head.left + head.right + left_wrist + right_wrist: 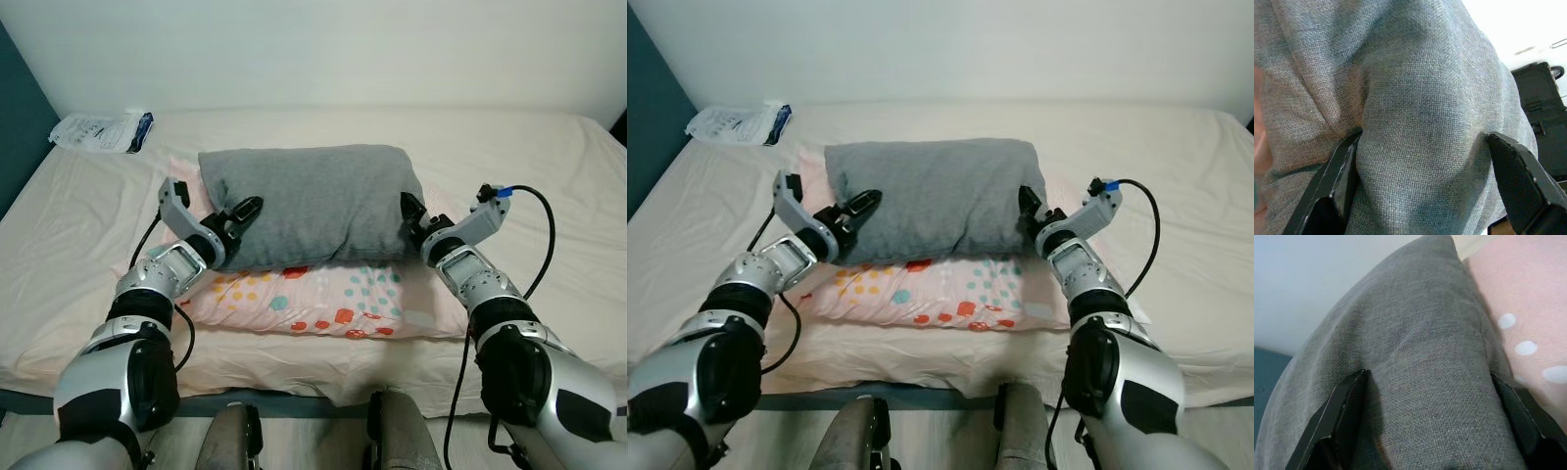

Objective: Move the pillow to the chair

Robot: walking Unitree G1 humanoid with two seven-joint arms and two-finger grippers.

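We are clamping the pillow (312, 204) with the left gripper (238, 217) and right gripper (415, 219), one each end, for lifting off the bed (549, 166).

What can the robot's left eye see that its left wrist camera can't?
Left eye: the whole bed, the pink spotted pillow under the grey pillow, a white packet near the bed's far left corner, and the right gripper at the grey pillow's right end.

Left wrist: a close look at the grey cloth bulging between two black fingers, and something black past the pillow.

Both: the grey pillow and the left gripper clamped on its left end.
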